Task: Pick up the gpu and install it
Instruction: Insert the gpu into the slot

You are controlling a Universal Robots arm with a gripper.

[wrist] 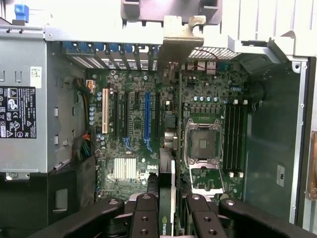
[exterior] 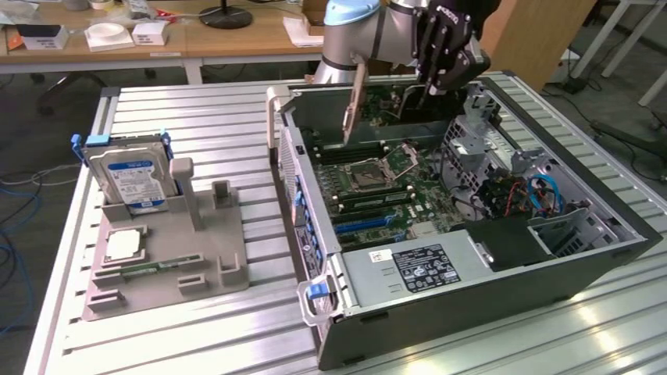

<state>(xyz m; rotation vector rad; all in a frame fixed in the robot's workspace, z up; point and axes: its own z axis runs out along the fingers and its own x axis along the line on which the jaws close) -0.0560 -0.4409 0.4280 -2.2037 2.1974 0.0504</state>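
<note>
My gripper (exterior: pixel 443 62) hangs over the far end of the open computer case (exterior: pixel 583 258) and is shut on the gpu (exterior: pixel 354 105). The card is held on edge above the motherboard (exterior: pixel 391 191), with its tan end bracket pointing down toward the board. In the wrist view the gpu (wrist: pixel 168 193) runs edge-on between the two black fingers (wrist: pixel 146 215). Its bracket (wrist: pixel 181 34) reaches out to the case's rear slot openings. The card sits over the gap between the blue expansion slot (wrist: pixel 147 119) and the CPU socket (wrist: pixel 202 141).
A grey holder (exterior: pixel 167 262) at the exterior view's left carries an upright silver hard drive (exterior: pixel 130 176) and a square CPU chip (exterior: pixel 125 244). Inside the case are the power supply (exterior: pixel 411 266), a drive cage (exterior: pixel 490 156) and cables (exterior: pixel 542 195). Desks stand behind.
</note>
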